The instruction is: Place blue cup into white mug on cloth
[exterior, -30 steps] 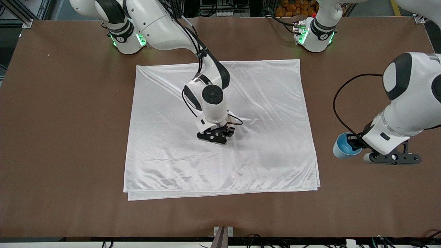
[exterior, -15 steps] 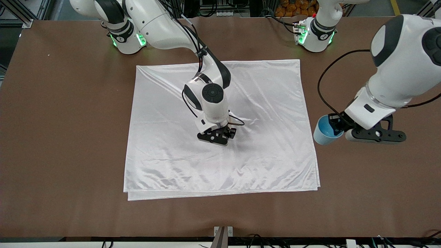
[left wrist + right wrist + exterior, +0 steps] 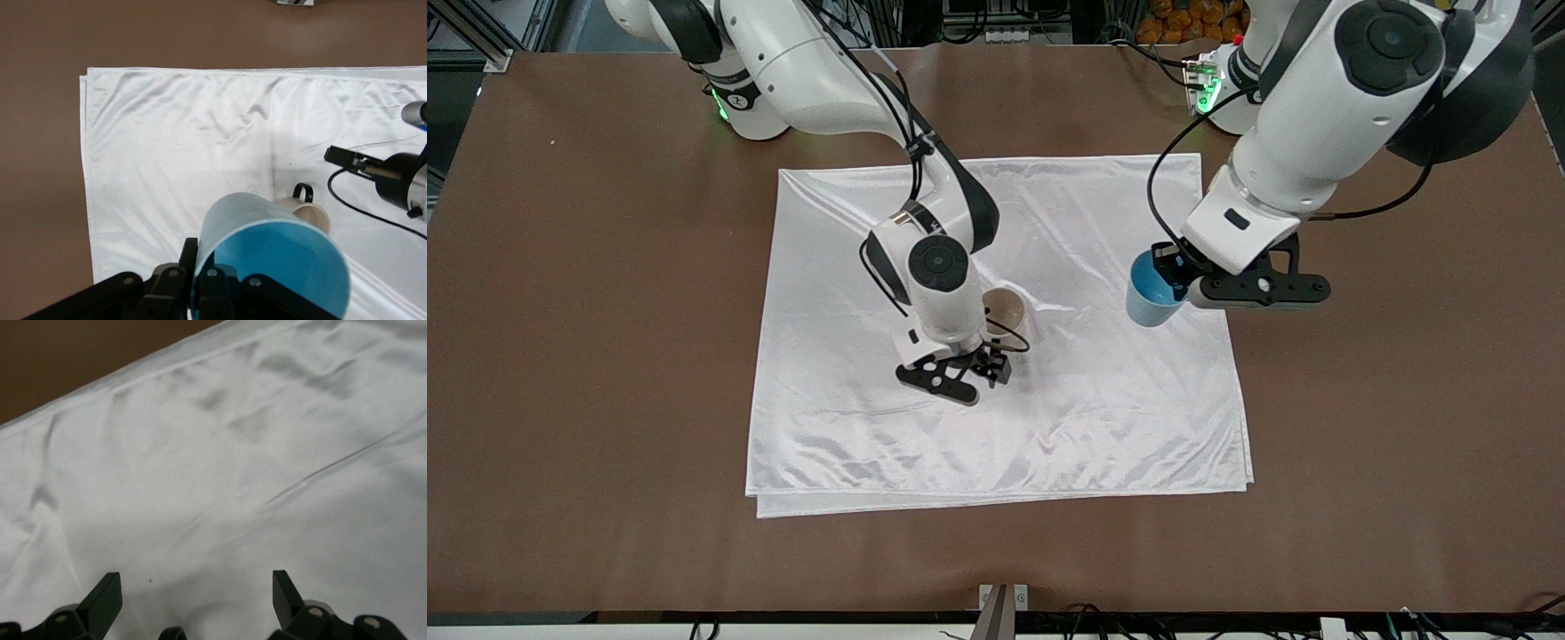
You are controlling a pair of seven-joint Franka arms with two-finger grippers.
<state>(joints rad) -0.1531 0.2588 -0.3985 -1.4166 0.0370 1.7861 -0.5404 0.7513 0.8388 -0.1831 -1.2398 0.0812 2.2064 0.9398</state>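
My left gripper (image 3: 1170,276) is shut on the rim wall of the blue cup (image 3: 1149,295) and holds it tilted in the air over the cloth's (image 3: 854,427) edge at the left arm's end. In the left wrist view the gripper (image 3: 200,268) has one finger outside and one inside the cup (image 3: 267,247). The white mug (image 3: 1011,310) stands upright on the middle of the cloth, partly hidden by my right arm; its black handle (image 3: 303,192) shows in the left wrist view. My right gripper (image 3: 959,377) is open and empty, low over the cloth beside the mug. Its fingers (image 3: 107,597) are spread wide.
The brown table (image 3: 587,356) surrounds the cloth on all sides. The right arm's wrist and cable (image 3: 1014,342) hang right next to the mug. In the right wrist view only wrinkled cloth (image 3: 233,453) and a table corner (image 3: 67,353) show.
My left gripper has lifted the blue cup off the bare table and carried it to over the cloth's edge. My right gripper has drawn away from the mug, which now shows.
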